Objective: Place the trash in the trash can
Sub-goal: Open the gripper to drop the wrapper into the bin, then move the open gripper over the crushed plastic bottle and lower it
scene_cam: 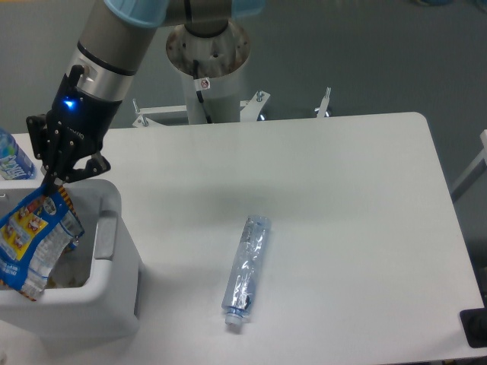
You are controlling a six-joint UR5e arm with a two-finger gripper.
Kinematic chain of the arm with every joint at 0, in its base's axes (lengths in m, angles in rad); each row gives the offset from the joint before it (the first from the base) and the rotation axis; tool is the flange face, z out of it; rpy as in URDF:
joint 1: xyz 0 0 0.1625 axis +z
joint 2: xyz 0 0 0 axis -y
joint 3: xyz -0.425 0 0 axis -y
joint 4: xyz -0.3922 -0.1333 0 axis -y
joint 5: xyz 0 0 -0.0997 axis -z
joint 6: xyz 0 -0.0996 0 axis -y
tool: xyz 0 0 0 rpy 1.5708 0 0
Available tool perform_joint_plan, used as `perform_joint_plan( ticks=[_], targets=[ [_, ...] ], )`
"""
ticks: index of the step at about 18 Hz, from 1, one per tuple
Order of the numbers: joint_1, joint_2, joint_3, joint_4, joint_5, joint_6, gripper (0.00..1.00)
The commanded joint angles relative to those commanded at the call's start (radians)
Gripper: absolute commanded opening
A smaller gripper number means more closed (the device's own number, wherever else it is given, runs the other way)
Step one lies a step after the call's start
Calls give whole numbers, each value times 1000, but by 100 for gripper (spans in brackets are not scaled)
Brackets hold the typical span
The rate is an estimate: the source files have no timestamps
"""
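- The gripper (55, 180) hangs above the far rim of the trash can (106, 236), which stands on the table (342, 228) at its left edge.
- The wrapper (34, 242) dangles straight below the jaws, over the can's opening.
- The crushed bottle (246, 271) lies flat on the table well to the right of the jaws and nearer the camera, its cap end toward the front edge.
- An intact bottle (13, 157) stands just left of the jaws, slightly behind them.
- The arm's base column (207, 65) rises behind the table, right of the jaws.
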Motion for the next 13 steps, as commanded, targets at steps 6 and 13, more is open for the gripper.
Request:
perform_joint_plan(
  ticks=[6, 13],
  targets=[
    [8, 40, 5, 0, -2, -14, 100],
    [115, 45, 3, 0, 0, -43, 100]
  ],
)
